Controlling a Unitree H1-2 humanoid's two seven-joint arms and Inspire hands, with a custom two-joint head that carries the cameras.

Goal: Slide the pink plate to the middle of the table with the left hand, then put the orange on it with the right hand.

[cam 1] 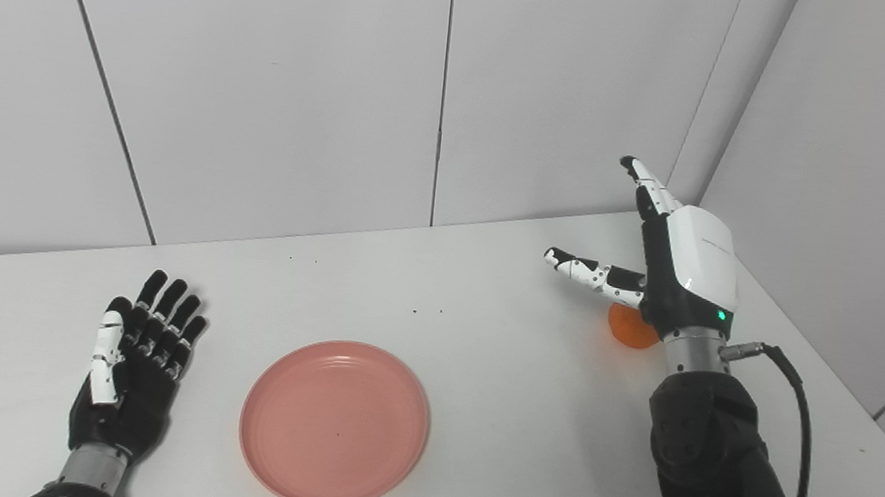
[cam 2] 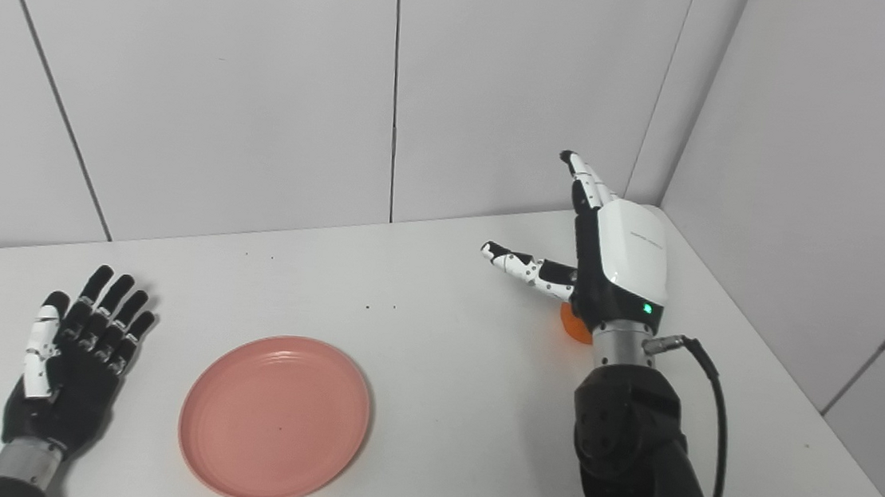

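Resting left hand (cam 1: 128, 377) splayed beside pink plate (cam 1: 334, 422), right hand (cam 1: 670, 260) spread above orange (cam 1: 631, 329) near table (cam 1: 482, 348) edge

1. Both views look down from the robot's head, facing the far wall across the table (cam 1: 486, 300).
2. The right eye view sits slightly rightward.
3. They share the pink plate (cam 2: 275, 418), both arms, and the far right corner.
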